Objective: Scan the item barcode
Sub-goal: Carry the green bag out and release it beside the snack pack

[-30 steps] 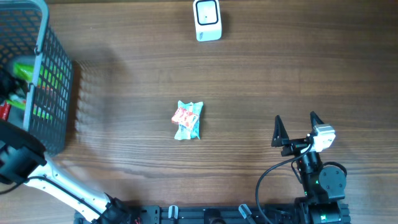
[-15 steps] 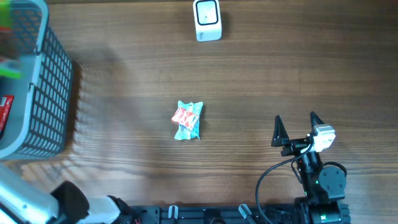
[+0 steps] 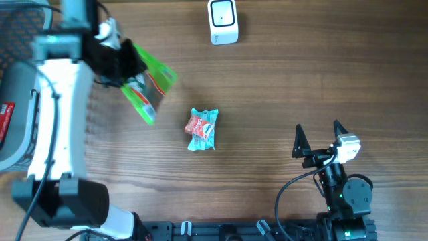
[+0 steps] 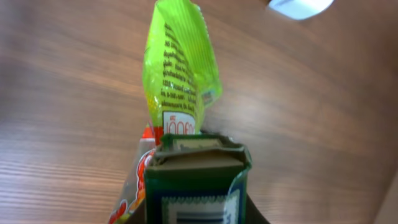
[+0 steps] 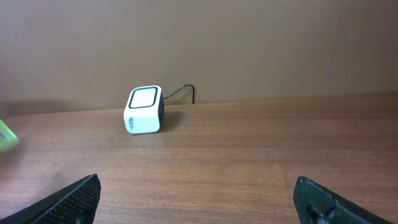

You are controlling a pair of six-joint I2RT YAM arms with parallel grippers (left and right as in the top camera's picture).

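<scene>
My left gripper point(image 3: 134, 70) hangs over the left part of the table, shut on a bright green snack packet point(image 3: 155, 75). In the left wrist view that packet point(image 4: 180, 74) stands up past a dark green pack point(image 4: 198, 177), which fills the space between the jaws of the gripper point(image 4: 198, 214). The white scanner point(image 3: 223, 21) sits at the table's far edge, to the right of the held packet; it also shows as scanner point(image 5: 144, 110) and scanner point(image 4: 298, 6). My right gripper point(image 3: 318, 127) rests open near the front right, gripper point(image 5: 196, 183) with nothing between its fingers.
A red and teal snack packet point(image 3: 202, 128) lies mid-table. A grey mesh basket point(image 3: 13, 144) stands at the left edge, partly hidden by my left arm, with a red item point(image 3: 5, 114) inside. A cable runs back from the scanner.
My left arm has come up out of the basket and swung right over the table, carrying the green packet. The right arm and the packet on the table have not moved.
</scene>
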